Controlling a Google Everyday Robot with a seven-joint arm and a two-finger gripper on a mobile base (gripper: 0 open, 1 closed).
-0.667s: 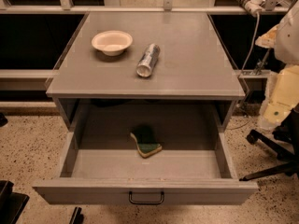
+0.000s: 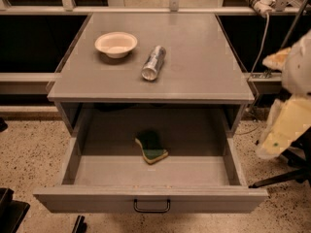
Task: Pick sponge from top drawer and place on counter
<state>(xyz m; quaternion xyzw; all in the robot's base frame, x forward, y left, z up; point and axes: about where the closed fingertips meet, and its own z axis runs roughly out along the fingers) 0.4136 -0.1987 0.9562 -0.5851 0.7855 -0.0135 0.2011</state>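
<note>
A speckled beige stone floor [image 2: 29,144] surrounds a grey metal cabinet. Nearest is the wide, shallow grey metal top drawer [image 2: 97,200], pulled fully open, with a small dark wire pull handle [image 2: 152,207] at the middle of its front panel. On the drawer's floor, near the middle and clear of every wall, lies the small wavy-edged sponge [image 2: 152,148], dark green scrub layer up, with yellow foam showing along its near edge. At the right edge, beside the cabinet and well apart from the sponge, hangs the pale gripper [image 2: 279,132]; whether it is spread or closed I cannot tell. Beyond the drawer, the flat matte grey counter [image 2: 194,57] bears a silver metal can [image 2: 153,62] lying on its side. Just left of the can, not touching it, is a shallow cream round bowl [image 2: 115,44].
</note>
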